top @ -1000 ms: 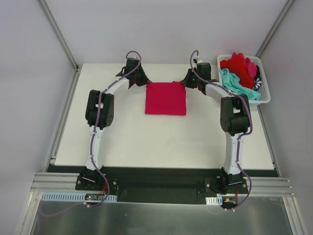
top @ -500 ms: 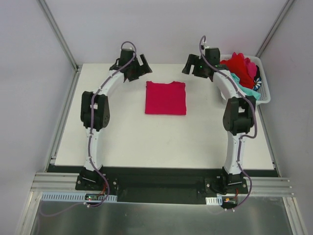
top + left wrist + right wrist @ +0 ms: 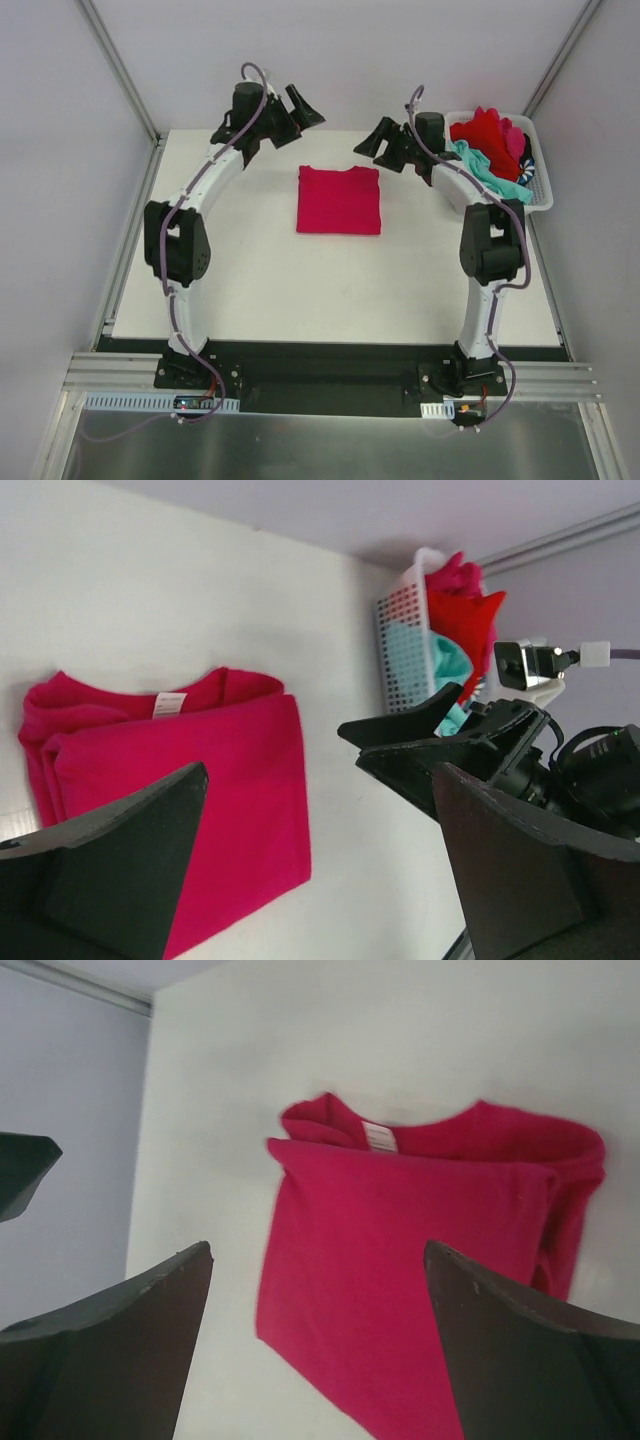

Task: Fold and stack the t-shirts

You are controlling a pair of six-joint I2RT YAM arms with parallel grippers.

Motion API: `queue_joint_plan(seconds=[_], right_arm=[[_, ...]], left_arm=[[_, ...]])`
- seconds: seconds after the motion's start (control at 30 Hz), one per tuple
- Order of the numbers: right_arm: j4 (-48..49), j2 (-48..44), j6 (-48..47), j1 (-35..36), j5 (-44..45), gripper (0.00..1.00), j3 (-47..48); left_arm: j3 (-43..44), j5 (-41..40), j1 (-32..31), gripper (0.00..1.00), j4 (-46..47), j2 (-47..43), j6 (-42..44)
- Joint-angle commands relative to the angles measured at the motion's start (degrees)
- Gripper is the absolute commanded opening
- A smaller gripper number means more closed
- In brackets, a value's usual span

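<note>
Now that left gripper (image 3: 295, 128) and right gripper (image 3: 373, 158) have let go and risen | 1 magenta t-shirt (image 3: 339, 200) lies folded | shirts (image 3: 488, 132) in basket (image 3: 541, 203) pending.

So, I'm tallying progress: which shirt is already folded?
The magenta shirt, lying flat as a neat rectangle on the table; the red shirt and teal shirt are bunched in the basket.

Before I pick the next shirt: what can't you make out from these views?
- Basket, top view: shirts piled together, right arm covering its left side; count unclear.
- Pink shirt, left wrist view: lower corner behind the left end effector finger.
- Its label, both wrist views: too small to read.
</note>
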Motion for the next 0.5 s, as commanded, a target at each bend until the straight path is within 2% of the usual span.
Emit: queue_joint_plan(seconds=[0.0, 0.27, 0.47], right_arm=[[1.39, 3.94, -0.29, -0.56, 2.55, 0.91, 2.71], [-1.07, 11.68, -4.51, -2.49, 3.88, 0.91, 7.8], [-2.39, 12.03, -8.29, -3.63, 4.94, 0.91, 8.07]], left_arm=[[-1.43, 2.79, -0.6, 0.95, 6.73, 8.58, -6.45], [0.15, -0.55, -0.69, 0.95, 14.64, 18.79, -10.76], [1.3, -2.92, 0.01, 0.95, 13.6, 24.07, -9.18]])
